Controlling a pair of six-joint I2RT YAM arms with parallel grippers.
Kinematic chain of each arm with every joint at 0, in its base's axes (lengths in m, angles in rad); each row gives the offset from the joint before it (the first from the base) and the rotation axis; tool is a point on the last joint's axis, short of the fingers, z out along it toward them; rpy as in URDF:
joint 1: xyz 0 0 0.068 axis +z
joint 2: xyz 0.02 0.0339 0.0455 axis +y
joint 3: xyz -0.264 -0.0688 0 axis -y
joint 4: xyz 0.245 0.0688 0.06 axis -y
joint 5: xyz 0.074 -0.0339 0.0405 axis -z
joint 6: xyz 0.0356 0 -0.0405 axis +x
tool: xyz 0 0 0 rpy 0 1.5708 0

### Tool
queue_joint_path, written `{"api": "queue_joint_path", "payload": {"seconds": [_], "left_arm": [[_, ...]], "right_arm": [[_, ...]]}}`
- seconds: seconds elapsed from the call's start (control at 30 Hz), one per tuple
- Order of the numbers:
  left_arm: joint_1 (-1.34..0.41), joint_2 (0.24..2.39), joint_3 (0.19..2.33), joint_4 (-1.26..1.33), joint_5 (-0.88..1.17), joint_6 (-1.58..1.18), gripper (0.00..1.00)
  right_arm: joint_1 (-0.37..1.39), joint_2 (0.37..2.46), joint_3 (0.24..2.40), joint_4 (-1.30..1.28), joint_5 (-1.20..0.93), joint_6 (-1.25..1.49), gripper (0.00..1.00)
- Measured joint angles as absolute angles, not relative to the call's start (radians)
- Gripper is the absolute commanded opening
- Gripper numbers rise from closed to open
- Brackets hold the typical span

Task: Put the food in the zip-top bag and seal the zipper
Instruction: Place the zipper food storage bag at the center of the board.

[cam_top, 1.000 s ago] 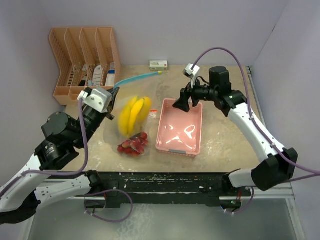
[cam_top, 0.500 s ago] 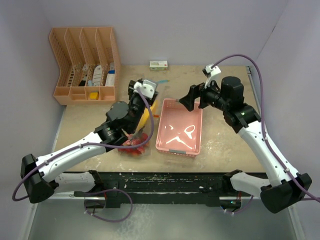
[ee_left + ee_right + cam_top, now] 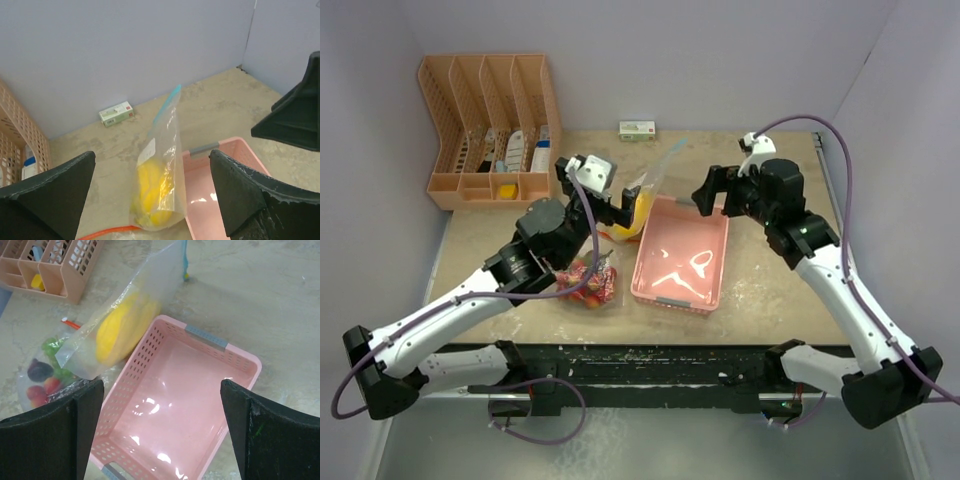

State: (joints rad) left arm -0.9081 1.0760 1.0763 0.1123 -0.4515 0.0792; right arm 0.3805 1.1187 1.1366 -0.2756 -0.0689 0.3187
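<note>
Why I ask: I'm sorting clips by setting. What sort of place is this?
Probably a lab test bench, not a kitchen: plain walls box in a worn table, two robot arms are mounted at its edge, and a bag holds toy-like fruit beside a pink basket.

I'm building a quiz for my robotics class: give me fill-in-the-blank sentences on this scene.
The pink perforated plastic basket is ___. The biggest toy fruit inside the clear zip-top bag beside it is ___. The left hand and the right hand are both ___, holding nothing.
Missing words: empty; yellow; open.
</note>
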Motion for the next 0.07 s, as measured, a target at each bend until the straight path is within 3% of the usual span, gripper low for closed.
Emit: {"api": "queue_joint_path", "payload": {"seconds": [0.07], "left_arm": [[-0.908,1.066,1.076,0.068,-0.443,0.058,0.99]], "right_arm": [[0.381,1.121,1.132,-0.276,-0.068,0.319,1.00]]}}
